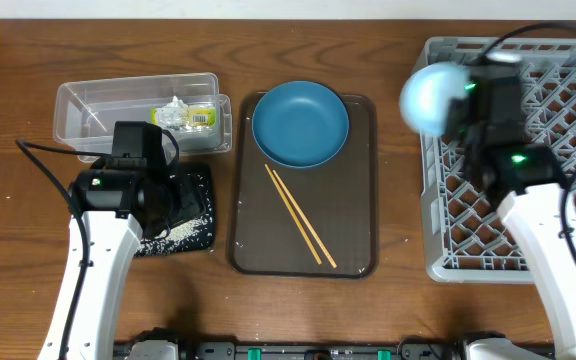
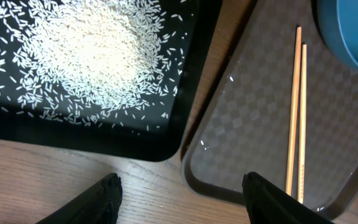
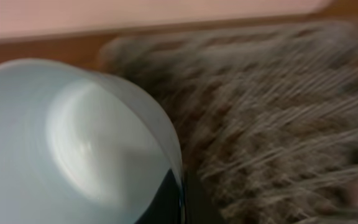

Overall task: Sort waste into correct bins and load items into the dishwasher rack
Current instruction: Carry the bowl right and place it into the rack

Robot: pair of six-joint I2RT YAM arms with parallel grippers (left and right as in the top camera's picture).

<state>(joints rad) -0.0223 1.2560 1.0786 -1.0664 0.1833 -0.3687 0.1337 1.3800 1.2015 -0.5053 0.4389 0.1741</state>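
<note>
**Bowl airborne at rack corner: drop risk on release**

Right end effector (image 1: 465, 100) is clenched on the rim of the bowl (image 1: 428, 98). The bowl hangs over the left edge of the rack (image 1: 448, 230) at its far corner, partly outside the wall.

Left end effector (image 2: 182, 193) is released, with nothing between the fingers. It hovers where the corner of the black tray (image 2: 17, 124) meets the serving tray (image 2: 241, 124).

Elsewhere:
- Rice (image 2: 92, 56) is piled in the black tray, with a few stray grains on the serving tray.
- Wrapper (image 1: 200, 117) and tissue (image 1: 175, 110) are in the tub (image 1: 98, 105).
- Plate (image 1: 300, 123) and chopsticks (image 1: 298, 215) are on the serving tray, close together.

Risks, as I read it:
- It's a thin rim pinch on a wide bowl, so a fast swing could make it rotate or slip out.
- Releasing here, straddling the rack wall, would likely tip the bowl onto the table (image 1: 388, 40). It needs to go further inboard first.
- The open lattice could leave the bowl sitting tilted after release.
- The left fingers are well above the black tray corner, but lower down a nudge would scatter rice.

Hard to make out:
- The right wrist view is smeared, so I can't confirm pad contact or which way the bowl faces.
- The bowl is blurred in the overhead view too.
- The right arm hides part of the rack, and the left arm hides much of the black tray from above.
- The cups aren't visible in any view.
</note>
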